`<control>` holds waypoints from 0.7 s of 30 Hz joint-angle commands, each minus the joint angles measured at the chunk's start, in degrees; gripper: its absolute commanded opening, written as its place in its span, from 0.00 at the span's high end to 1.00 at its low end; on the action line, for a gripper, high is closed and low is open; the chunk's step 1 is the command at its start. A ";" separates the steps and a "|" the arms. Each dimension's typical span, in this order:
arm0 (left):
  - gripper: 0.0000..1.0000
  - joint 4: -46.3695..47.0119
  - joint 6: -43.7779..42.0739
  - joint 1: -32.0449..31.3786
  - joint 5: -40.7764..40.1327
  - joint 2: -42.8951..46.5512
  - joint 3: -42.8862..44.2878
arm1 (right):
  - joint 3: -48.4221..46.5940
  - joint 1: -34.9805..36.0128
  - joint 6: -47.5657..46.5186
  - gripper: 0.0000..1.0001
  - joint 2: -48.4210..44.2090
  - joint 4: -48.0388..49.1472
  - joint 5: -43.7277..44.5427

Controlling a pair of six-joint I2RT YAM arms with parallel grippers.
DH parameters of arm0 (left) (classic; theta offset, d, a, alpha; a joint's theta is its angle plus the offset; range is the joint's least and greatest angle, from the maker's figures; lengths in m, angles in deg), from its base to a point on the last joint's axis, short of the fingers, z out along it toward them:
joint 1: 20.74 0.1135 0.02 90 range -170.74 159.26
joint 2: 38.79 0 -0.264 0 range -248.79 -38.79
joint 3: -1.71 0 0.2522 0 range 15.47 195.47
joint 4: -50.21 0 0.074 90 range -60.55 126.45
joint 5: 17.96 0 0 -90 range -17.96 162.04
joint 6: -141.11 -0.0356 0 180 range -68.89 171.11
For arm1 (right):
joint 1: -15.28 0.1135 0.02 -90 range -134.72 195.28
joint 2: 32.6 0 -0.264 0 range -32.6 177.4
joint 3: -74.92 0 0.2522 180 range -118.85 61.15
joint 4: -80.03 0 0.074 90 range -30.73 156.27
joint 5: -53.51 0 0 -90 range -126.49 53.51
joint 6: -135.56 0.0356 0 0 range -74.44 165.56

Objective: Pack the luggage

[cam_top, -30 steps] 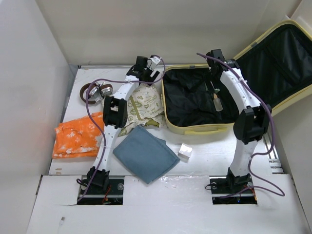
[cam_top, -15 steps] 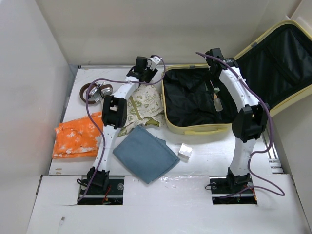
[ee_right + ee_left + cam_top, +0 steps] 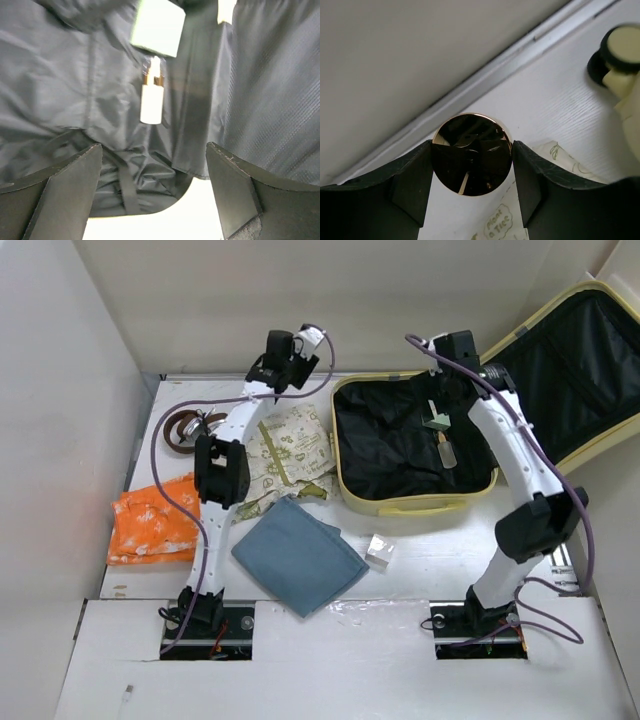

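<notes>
The luggage, a pale yellow hard-shell suitcase (image 3: 400, 504), lies open at the back right, its lid (image 3: 570, 370) leaning back. On its black lining lie a small white bottle (image 3: 447, 453) and a pale green box (image 3: 437, 422). Both show in the right wrist view, the bottle (image 3: 151, 102) and the box (image 3: 157, 27). My right gripper (image 3: 447, 375) (image 3: 154, 150) hangs open and empty above them. My left gripper (image 3: 292, 358) (image 3: 471, 150) is shut on a round gold-rimmed mirror-like disc (image 3: 471, 155), held above the table's back edge, left of the suitcase. A suitcase wheel (image 3: 620, 45) is nearby.
A cream printed pouch (image 3: 290, 450) lies left of the suitcase. A blue-grey folded cloth (image 3: 300, 552) and a small silvery box (image 3: 379, 551) lie in front. An orange cloth (image 3: 150, 520) and brown round items (image 3: 185, 430) sit at the left. White walls stand close on three sides.
My left arm has lifted up and back with the round disc in its jaws. My right arm has risen and moved slightly back, uncovering the green box in the suitcase.
</notes>
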 commanded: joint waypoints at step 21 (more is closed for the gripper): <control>1.00 -36.90 -33.18 -15.04 37.57 37.86 -15.39 | 28.82 3.84 26.62 0.06 -21.72 42.61 -45.76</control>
